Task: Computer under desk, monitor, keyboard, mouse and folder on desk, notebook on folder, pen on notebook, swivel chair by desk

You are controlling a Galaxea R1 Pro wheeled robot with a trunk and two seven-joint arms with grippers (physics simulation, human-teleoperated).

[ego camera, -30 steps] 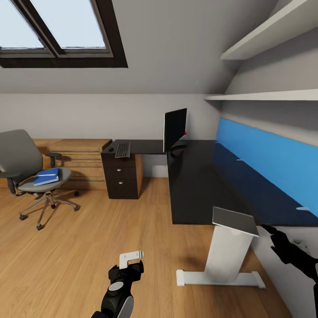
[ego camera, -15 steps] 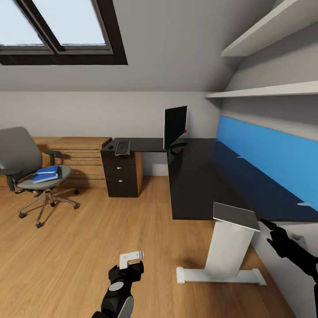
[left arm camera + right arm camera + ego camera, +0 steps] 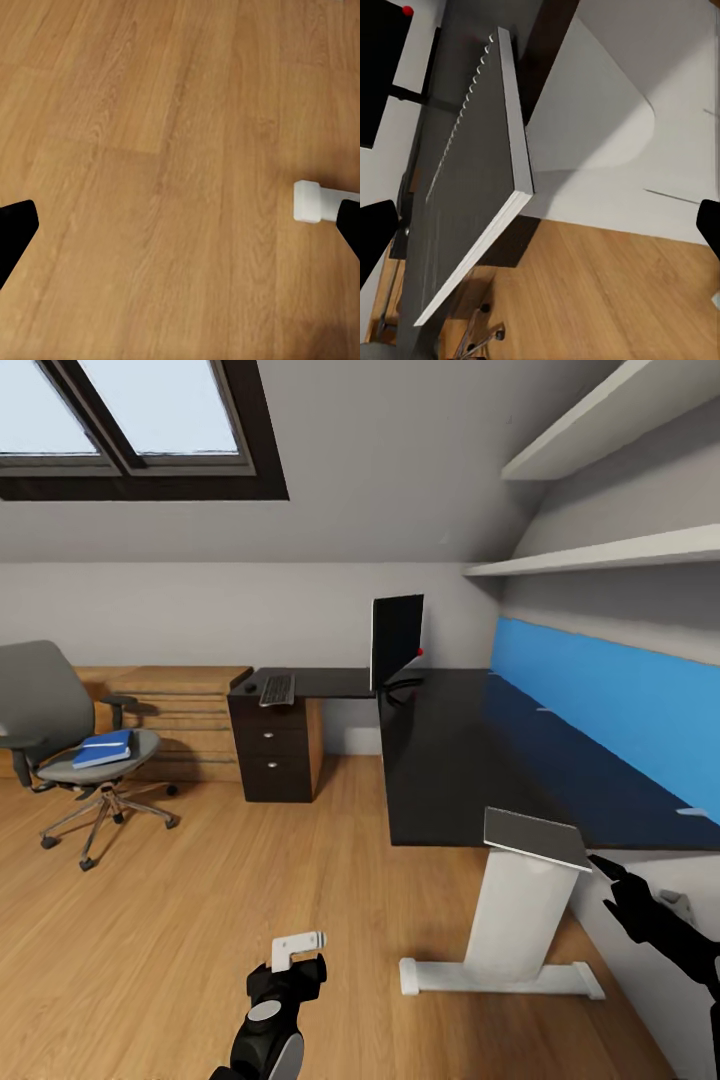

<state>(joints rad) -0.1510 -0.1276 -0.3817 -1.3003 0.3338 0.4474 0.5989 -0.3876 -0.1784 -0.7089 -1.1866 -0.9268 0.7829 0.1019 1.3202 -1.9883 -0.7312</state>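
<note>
The left gripper (image 3: pixel 296 950) hangs low at the bottom centre of the head view, its jaws spread wide and holding nothing; in the left wrist view its two dark fingertips (image 3: pixel 15 232) sit at opposite edges of the picture over bare wooden floor (image 3: pixel 165 180), with a white foot of the table's leg (image 3: pixel 311 202) near one tip. The right gripper (image 3: pixel 625 890) reaches in at the lower right of the head view, just below the near end of the table (image 3: pixel 450 760); its jaws likewise stand wide and empty in the right wrist view, where the tips (image 3: pixel 375 232) frame the edge of a grey slab (image 3: pixel 480 187) on the table's near end.

The glossy black table runs along the right of the head view against a blue back panel (image 3: pixel 620 700) and bends left toward dark drawers (image 3: pixel 270 755). The monitor (image 3: pixel 396 640) stands at the table's corner, centre frame, a red dot at its lower corner. The keyboard (image 3: pixel 278 689) lies on the table's left wing above the drawers, a small dark object beside it too small to identify. At the left edge the swivel chair (image 3: pixel 60 730) stands well apart from the table, the blue folder (image 3: pixel 103 748) lying on its seat. Two white shelves (image 3: pixel 600 510) and a skylight (image 3: pixel 140 420) fill the top of the frame.
</note>
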